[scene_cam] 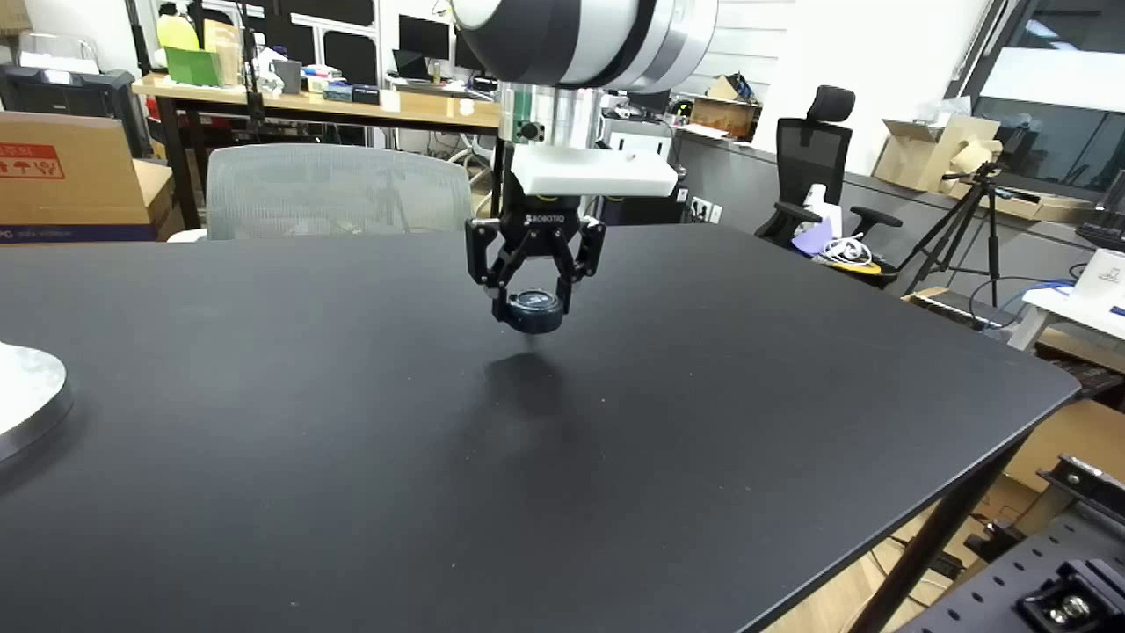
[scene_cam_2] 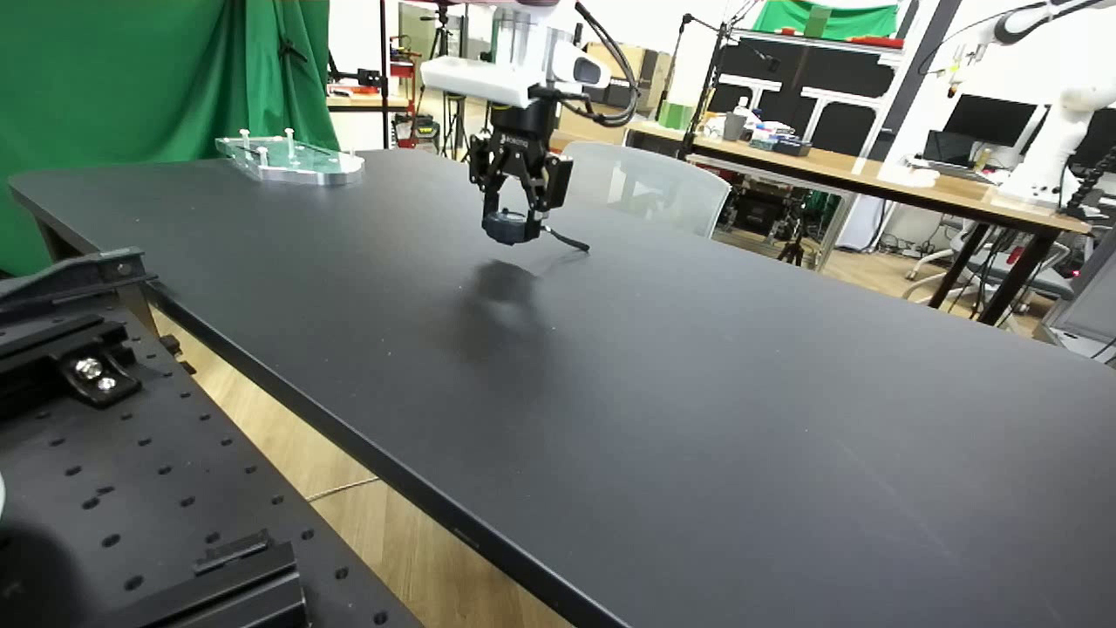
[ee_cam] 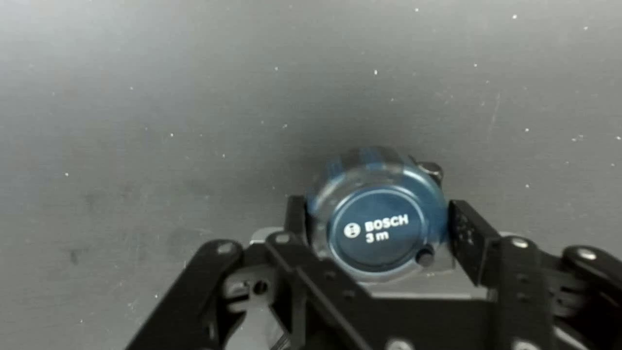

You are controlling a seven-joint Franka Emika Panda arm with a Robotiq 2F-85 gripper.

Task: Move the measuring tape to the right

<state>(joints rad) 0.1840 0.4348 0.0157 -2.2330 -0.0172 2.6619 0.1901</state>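
Observation:
The measuring tape [scene_cam: 534, 315] is a small round blue-and-dark-grey case, marked "BOSCH 3 m" in the wrist view [ee_cam: 379, 228]. It is held a little above the dark table; its shadow falls below it. It also shows in an exterior view [scene_cam_2: 507, 228], with a dark strap [scene_cam_2: 567, 238] sticking out to one side. My gripper [scene_cam: 533, 303], pointing down, is shut on the case, one finger against each side, as the wrist view shows. The tape's underside is hidden.
The dark table [scene_cam: 352, 492] lies under the gripper. A pale rounded plate [scene_cam: 31, 387] is at its left edge; a transparent plate with upright pegs [scene_cam_2: 292, 166] stands at its far end. A mesh chair [scene_cam: 338, 189] is behind. A perforated metal bench [scene_cam_2: 174, 488] borders the table.

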